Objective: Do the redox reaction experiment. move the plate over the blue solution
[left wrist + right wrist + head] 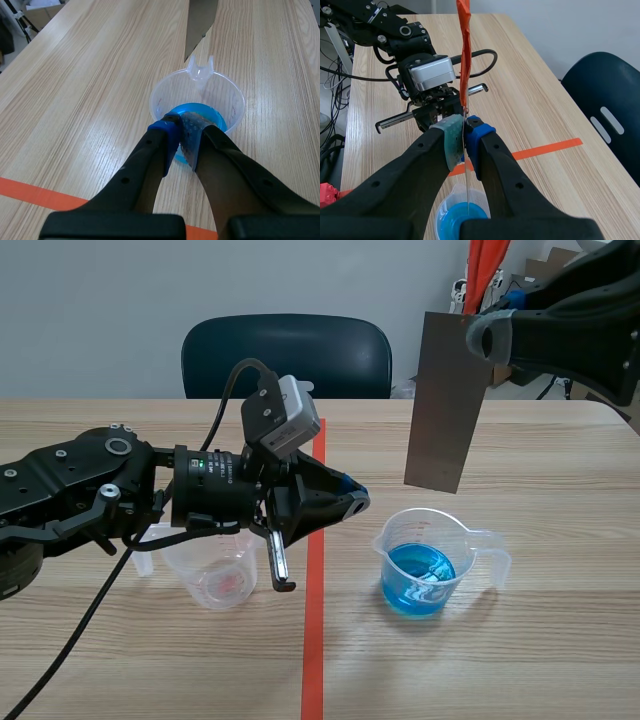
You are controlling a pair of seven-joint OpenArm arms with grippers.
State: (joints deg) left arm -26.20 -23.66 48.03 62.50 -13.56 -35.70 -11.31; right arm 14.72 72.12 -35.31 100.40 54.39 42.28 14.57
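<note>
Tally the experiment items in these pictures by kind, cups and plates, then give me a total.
Clear cups: 2, the cup of blue solution and the second cup under the left arm.
Plates: 1, the dark plate, gripped in the right end effector above the table.
Total: 3

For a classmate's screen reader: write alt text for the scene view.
The right gripper holds a dark metal plate upright above a clear beaker of blue solution. The left gripper, shut, is low beside a second clear beaker.
</note>
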